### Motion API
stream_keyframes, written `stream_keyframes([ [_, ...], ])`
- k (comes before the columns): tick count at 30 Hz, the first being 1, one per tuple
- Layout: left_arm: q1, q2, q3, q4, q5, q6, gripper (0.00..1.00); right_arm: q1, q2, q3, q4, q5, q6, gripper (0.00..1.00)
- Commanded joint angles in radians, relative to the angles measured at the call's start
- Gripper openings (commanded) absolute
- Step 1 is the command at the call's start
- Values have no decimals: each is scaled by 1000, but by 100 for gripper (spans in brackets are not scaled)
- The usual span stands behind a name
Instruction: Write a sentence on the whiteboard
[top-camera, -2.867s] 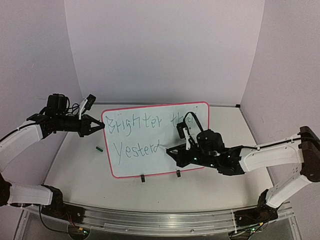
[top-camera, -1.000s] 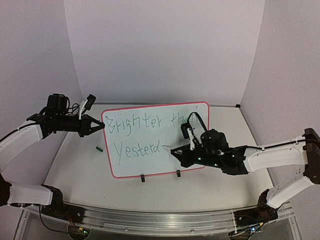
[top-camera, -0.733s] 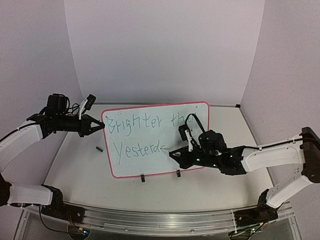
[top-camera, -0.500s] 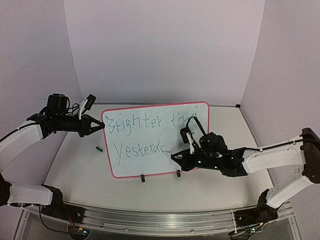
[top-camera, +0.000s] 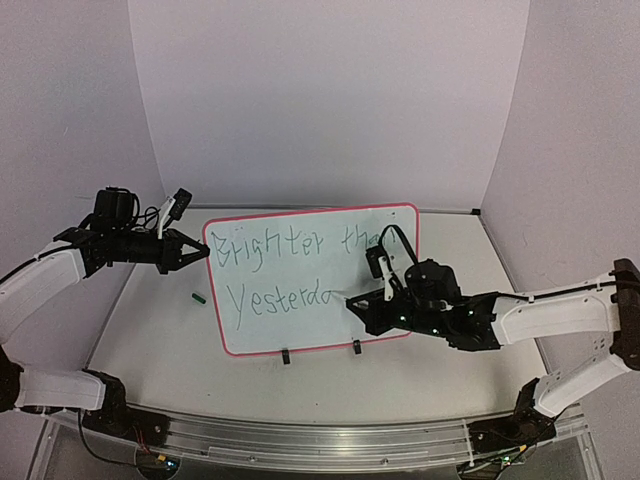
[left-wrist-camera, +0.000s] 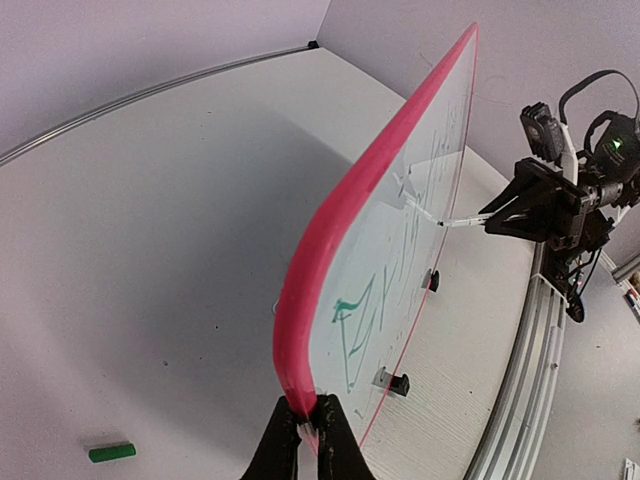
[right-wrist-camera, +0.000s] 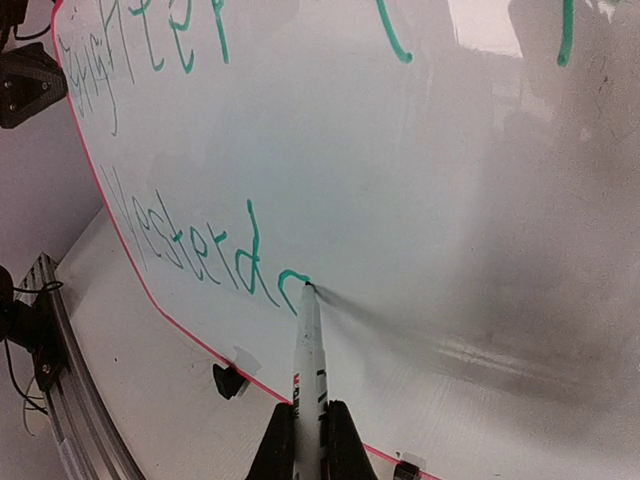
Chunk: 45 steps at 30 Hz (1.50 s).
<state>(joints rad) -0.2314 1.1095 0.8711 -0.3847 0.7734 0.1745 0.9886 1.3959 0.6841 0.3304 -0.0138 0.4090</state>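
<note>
The left gripper (left-wrist-camera: 308, 438) had its jaws clamped on the left edge of the whiteboard (top-camera: 292, 326), which stood tilted on the table (top-camera: 160, 340). The right gripper (right-wrist-camera: 310, 432) had its jaws pinched on a marker (right-wrist-camera: 306, 350), tip touching the sentence (top-camera: 262, 299) after "Yesterd".

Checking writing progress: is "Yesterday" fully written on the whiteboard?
No, the sentence on the whiteboard stops at "Yesterd" plus a partial letter under the marker tip.
</note>
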Motion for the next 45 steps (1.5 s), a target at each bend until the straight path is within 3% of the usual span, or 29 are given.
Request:
stream_keyframes([
  [1,-36,34,-12,-96,-40,42,0,-8,-23,39,13,49,-17,0],
  [21,-36,39,-11,-95,-39,43,0,-7,24,-15,5,-17,59,0],
  [38,-36,37,-11,-96,-40,43,0,-8,-92,-14,-31,22,28,0],
  [45,-36,38,-11,-96,-40,43,0,-8,-58,10,-25,48,17,0],
])
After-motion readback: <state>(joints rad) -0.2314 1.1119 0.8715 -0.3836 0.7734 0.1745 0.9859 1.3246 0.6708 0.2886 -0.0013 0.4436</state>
